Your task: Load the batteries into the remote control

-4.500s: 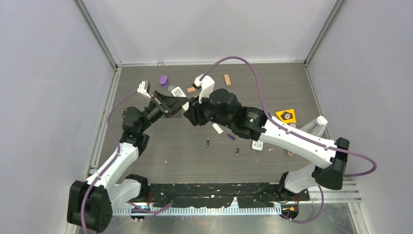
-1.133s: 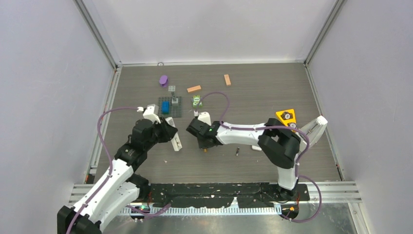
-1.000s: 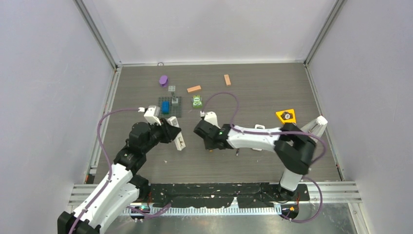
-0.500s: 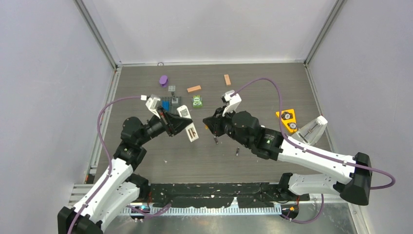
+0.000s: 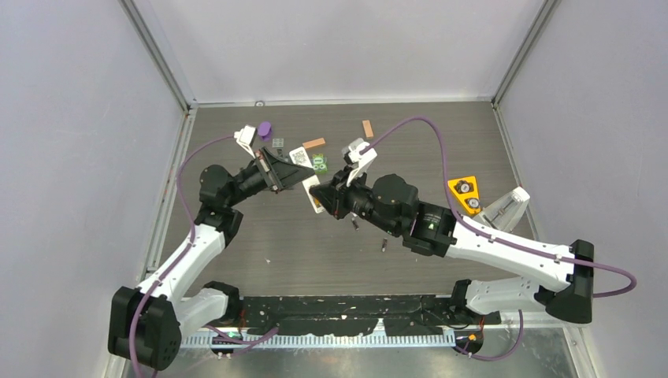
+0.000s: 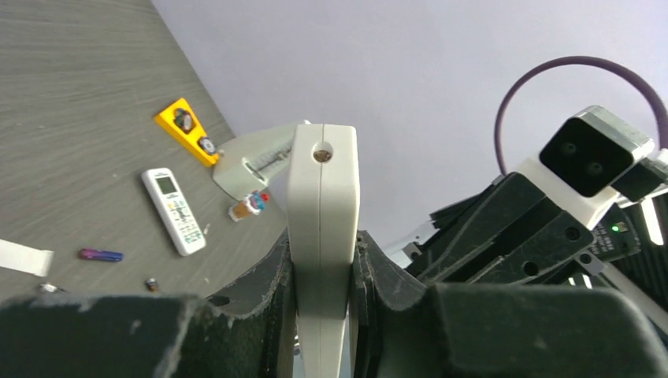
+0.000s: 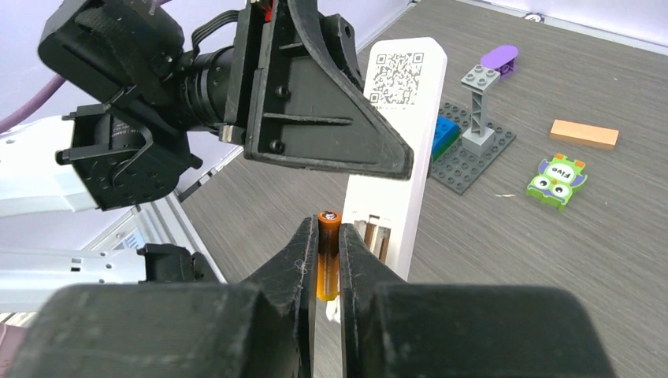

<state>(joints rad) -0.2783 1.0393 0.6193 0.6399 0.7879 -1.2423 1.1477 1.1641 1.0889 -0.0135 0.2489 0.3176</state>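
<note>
My left gripper (image 5: 290,175) is shut on a white remote control (image 5: 304,167) and holds it in the air, edge-on in the left wrist view (image 6: 321,197). In the right wrist view the remote (image 7: 402,134) shows a QR label and an open battery compartment (image 7: 376,236). My right gripper (image 7: 328,232) is shut on an orange battery (image 7: 328,256), upright, just left of that compartment. In the top view the right gripper (image 5: 331,197) is close beside the remote. A purple battery (image 6: 100,254) and a dark battery (image 5: 384,245) lie on the table.
A second white remote (image 6: 173,210) and a yellow triangle (image 5: 463,191) lie to the right. A grey brick plate (image 7: 465,150), a purple piece (image 7: 499,55), an orange block (image 7: 584,132) and a green owl tile (image 7: 558,178) sit at the back.
The right arm has been down to the table and come back up. The left gripper still holds the remote up; the right gripper has brought the orange battery up beside its compartment.
</note>
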